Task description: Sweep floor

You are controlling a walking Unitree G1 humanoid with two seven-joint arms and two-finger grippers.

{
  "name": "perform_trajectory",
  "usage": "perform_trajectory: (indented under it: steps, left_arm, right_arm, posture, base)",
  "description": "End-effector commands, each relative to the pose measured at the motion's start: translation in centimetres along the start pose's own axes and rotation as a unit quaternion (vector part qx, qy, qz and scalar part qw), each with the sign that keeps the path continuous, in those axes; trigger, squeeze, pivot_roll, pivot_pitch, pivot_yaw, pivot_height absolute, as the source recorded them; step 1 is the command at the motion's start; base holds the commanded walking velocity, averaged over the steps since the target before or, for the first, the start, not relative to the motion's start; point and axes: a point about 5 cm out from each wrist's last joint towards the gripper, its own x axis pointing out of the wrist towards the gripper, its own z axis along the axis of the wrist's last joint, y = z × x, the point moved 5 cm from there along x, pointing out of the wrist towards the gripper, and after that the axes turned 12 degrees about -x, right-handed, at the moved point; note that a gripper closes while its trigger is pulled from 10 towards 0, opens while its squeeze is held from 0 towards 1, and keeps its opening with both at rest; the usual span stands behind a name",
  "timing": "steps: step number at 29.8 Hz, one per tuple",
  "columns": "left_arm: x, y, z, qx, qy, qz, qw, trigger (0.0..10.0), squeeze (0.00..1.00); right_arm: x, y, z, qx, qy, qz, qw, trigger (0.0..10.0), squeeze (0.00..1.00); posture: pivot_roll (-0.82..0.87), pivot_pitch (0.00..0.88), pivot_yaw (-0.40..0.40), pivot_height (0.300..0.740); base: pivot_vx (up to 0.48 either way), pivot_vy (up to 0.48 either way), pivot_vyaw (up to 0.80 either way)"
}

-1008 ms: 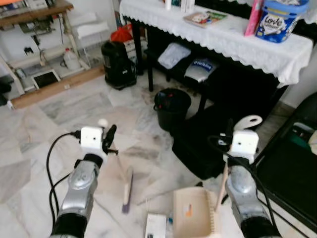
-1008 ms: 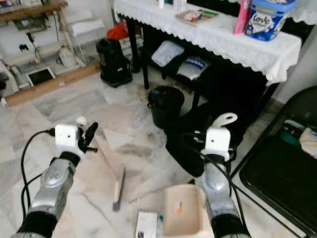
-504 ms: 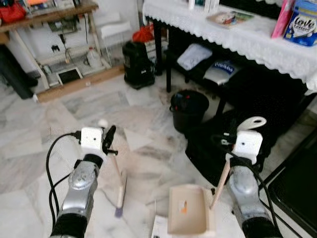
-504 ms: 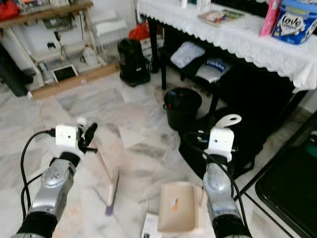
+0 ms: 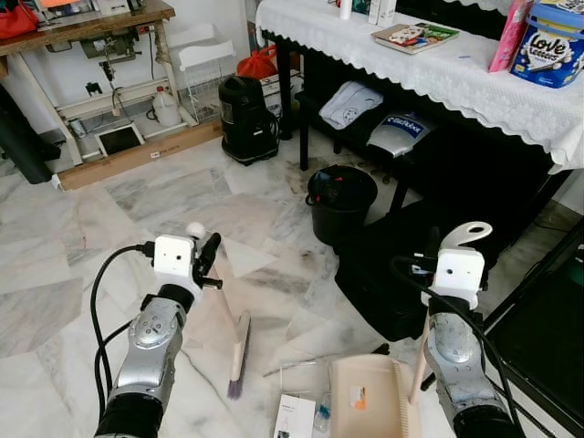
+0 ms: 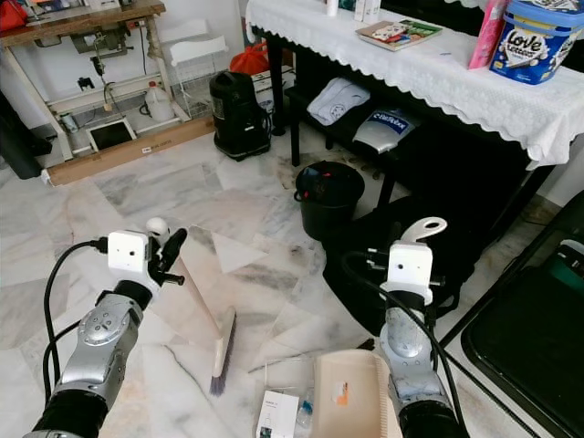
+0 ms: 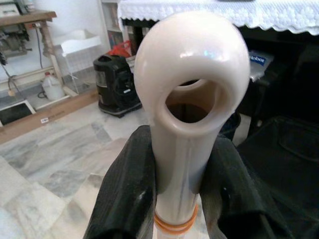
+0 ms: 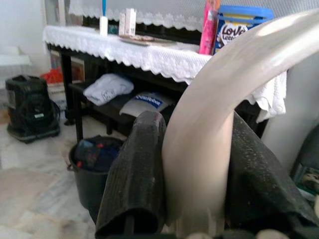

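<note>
Litter [image 5: 301, 415], card and clear wrapper on the floor, is found between brush head [image 5: 238, 354] and dustpan [image 5: 374, 401], just beside the dustpan; the brush is clenched in the left tool [image 7: 172, 169], the dustpan handle in the right tool [image 8: 194, 169].

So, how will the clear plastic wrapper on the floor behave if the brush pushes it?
The clear plastic wrapper looks thin and flat, so it is probably very light and floppy. The brush in the left claw may slide over it or crumple it. On the smooth marble floor it could skid ahead.
</note>
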Motion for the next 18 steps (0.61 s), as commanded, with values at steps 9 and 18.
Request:
perform_trajectory:
  steps: [9, 18]
  left_arm:
    - [0.0, -0.1, 1.3, 0.007, -0.015, -0.015, 1.0, 10.0, 0.0]
    - [-0.1, -0.1, 1.2, 0.005, -0.01, -0.019, 1.0, 10.0, 0.0]
  right_arm:
    - [-0.6, -0.5, -1.6, -0.027, 0.015, -0.005, 1.0, 10.0, 0.0]
    - [-0.7, -0.8, -2.2, -0.042, 0.02, -0.004, 0.999, 10.0, 0.0]
  posture:
    - [-0.05, 0.087, 0.081, 0.74]
    - [-0.04, 0.089, 0.083, 0.74]
  base:
    - [0.0, 0.0, 0.0]
    - [0.0, 0.0, 0.0]
